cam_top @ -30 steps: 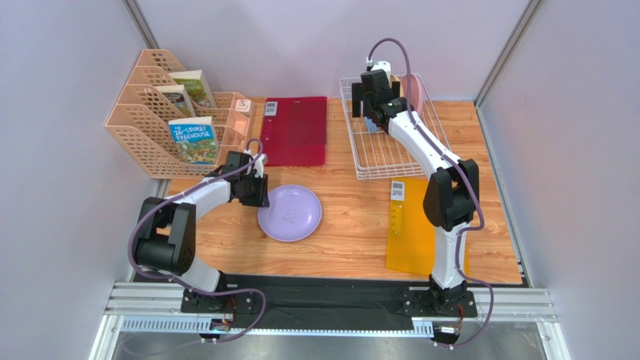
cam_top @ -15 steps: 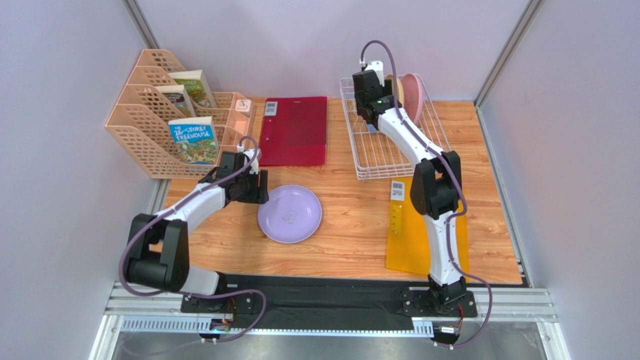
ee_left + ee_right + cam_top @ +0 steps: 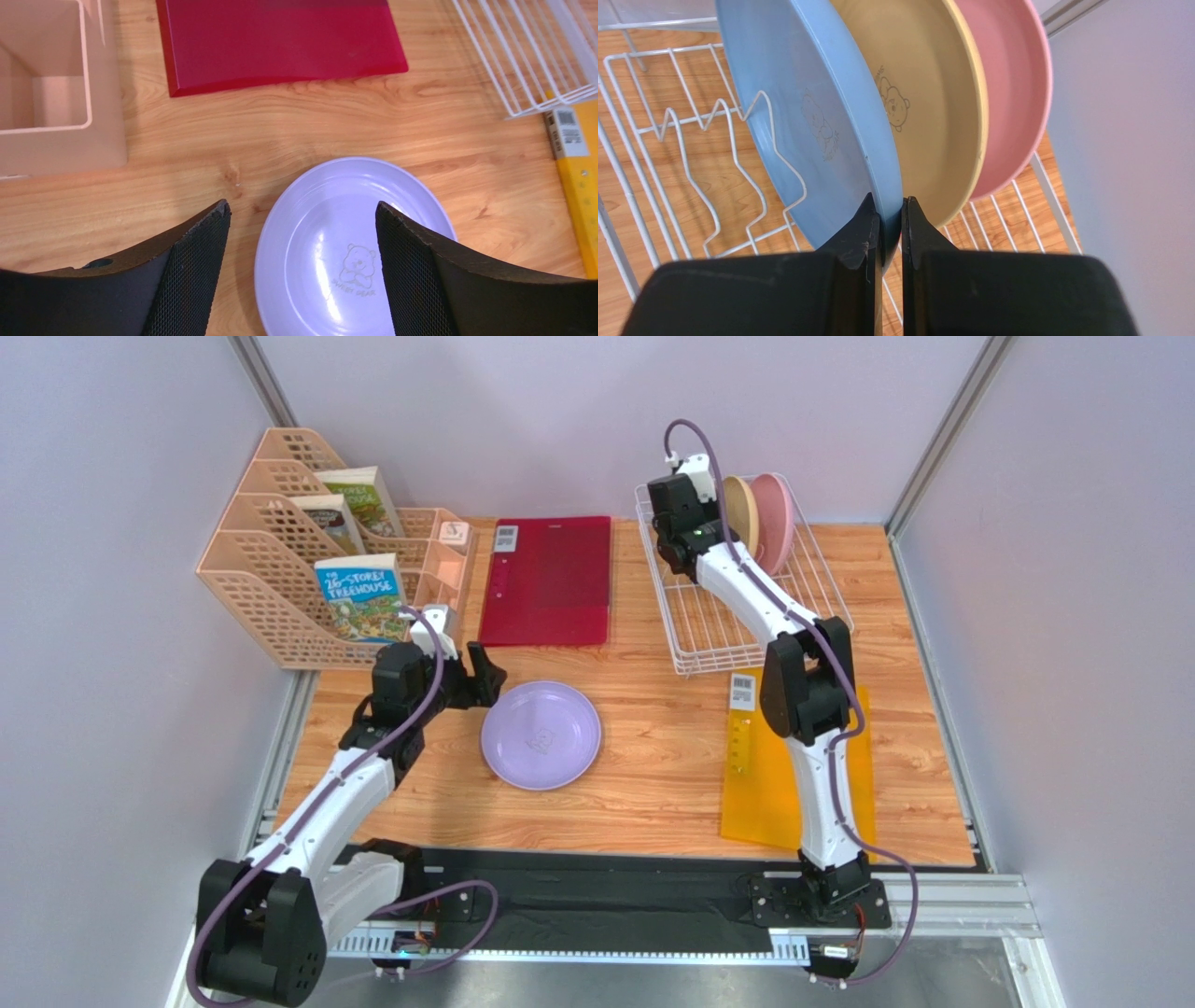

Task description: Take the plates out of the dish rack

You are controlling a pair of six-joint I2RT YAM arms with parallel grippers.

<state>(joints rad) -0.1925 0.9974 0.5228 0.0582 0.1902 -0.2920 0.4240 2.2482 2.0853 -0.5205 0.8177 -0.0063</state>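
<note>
Left pincer (image 3: 302, 210) spread above lavender plate (image 3: 542, 734), which lies flat on table (image 3: 659, 784). Right pincer (image 3: 891, 210) pinching blue plate (image 3: 808, 119) rim in dish rack (image 3: 701, 623). Cream-yellow plate (image 3: 927, 105) and pink plate (image 3: 1011, 91) upright behind. I'd lift straight up, slowly, without dragging neighbour.

The bench (image 3: 659, 756) is smooth, grained wood. The lavender plate (image 3: 316, 245) is glossy plastic; the blue plate (image 3: 801, 105), cream-yellow plate (image 3: 927, 77) and pink plate (image 3: 1015, 84) look matt. The dish rack (image 3: 716, 630) is smooth white wire. The left end effector (image 3: 302, 210) has matt black pads (image 3: 200, 280) with a fine mesh texture.
</note>
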